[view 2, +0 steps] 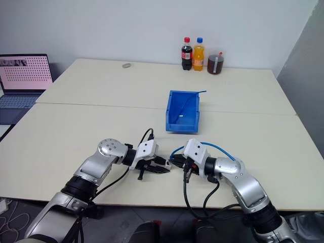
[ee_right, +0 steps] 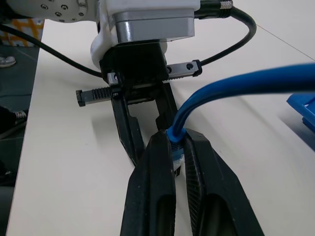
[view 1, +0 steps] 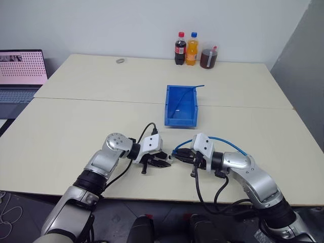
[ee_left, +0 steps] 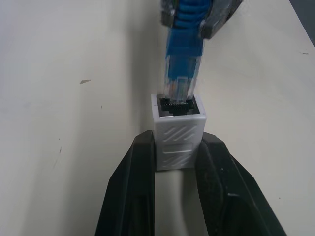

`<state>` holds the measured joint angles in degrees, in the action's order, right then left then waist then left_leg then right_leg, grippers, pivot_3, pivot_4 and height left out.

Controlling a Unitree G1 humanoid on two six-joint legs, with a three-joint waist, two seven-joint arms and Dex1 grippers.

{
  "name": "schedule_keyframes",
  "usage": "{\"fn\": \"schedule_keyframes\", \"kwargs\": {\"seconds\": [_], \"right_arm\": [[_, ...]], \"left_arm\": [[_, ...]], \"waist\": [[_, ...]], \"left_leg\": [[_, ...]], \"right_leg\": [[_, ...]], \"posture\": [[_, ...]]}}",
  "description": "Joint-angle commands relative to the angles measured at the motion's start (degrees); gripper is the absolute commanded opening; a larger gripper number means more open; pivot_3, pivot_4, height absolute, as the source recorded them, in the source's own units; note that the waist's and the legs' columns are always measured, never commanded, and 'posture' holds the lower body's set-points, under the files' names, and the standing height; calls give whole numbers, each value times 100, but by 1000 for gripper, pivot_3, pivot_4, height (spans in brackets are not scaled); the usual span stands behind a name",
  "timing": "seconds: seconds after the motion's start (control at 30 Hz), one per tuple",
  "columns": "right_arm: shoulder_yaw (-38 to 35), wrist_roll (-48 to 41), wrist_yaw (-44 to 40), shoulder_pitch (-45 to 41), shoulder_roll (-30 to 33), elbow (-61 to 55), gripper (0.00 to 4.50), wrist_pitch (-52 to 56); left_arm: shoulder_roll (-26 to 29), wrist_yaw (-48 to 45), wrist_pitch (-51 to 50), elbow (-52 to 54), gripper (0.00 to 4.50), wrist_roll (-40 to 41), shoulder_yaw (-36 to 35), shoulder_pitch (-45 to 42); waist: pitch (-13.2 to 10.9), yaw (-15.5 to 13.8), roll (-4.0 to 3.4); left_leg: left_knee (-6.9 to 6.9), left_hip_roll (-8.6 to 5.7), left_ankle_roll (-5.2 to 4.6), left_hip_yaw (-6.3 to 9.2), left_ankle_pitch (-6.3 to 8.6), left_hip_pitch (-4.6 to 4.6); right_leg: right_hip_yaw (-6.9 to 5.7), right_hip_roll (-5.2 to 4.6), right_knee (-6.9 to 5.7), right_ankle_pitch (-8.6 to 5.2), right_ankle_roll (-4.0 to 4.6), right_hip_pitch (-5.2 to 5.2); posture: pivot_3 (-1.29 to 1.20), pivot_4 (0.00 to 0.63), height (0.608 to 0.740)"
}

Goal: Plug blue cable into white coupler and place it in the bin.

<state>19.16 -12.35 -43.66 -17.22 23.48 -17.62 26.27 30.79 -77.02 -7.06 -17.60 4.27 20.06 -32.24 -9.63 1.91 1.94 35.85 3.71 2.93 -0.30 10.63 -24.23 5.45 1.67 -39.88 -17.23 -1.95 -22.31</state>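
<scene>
My left end effector clamps the ribbed white coupler, its dark socket meeting the clear plug of the blue cable, which my right end effector pinches. Smooth cream bench spreads open around them; beyond stands the tall-walled blue bin.

Table viewed from above by both head eyes; plug-coupler joint viewed close, face to face, by wrist cameras.

Office or lab: pale tables, laptop, bare wall.
</scene>
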Motion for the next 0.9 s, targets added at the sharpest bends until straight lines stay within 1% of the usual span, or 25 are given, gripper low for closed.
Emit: {"fn": "schedule_keyframes", "kwargs": {"seconds": [0.03, 0.43, 0.63, 0.77, 0.9], "right_arm": [[-53, -37, -18, -49, -33, -123, 15, -75], [216, 121, -166, 18, 61, -36, 15, -168], [325, 192, -200, -99, -33, 189, 15, -215], [321, 153, -258, -138, -69, 366, 15, -71], [346, 130, -396, -61, 44, 358, 14, 129]], "left_arm": [[73, -117, -72, -41, 809, -166, 226, 187], [92, -110, -68, -37, 809, -178, 224, 204], [98, -124, -61, -29, 809, -178, 233, 204], [93, -124, -65, -22, 802, -178, 236, 198], [92, -108, -68, -13, 802, -179, 232, 202]], "waist": [[0, 0, 0], [0, 10, 0], [0, 14, 0], [0, 15, 0], [1, 15, 0]], "left_leg": [[0, 0, 0, 0, 0, 0], [-3, 1, 0, 1, 0, 3], [-6, 1, 0, 0, 0, 6], [-8, 2, 0, 0, 0, 8], [-11, 2, 0, -1, 0, 11]], "right_leg": [[0, 0, 0, -1, 1, 0], [-1, 0, 0, -4, 5, 0], [-1, 0, 0, -5, 6, 0], [0, 0, 0, -6, 7, 1], [0, 0, 0, -7, 9, 2]], "posture": [[0, 150, 740], [0, 150, 740], [0, 150, 740], [0, 150, 740], [0, 150, 740]]}}
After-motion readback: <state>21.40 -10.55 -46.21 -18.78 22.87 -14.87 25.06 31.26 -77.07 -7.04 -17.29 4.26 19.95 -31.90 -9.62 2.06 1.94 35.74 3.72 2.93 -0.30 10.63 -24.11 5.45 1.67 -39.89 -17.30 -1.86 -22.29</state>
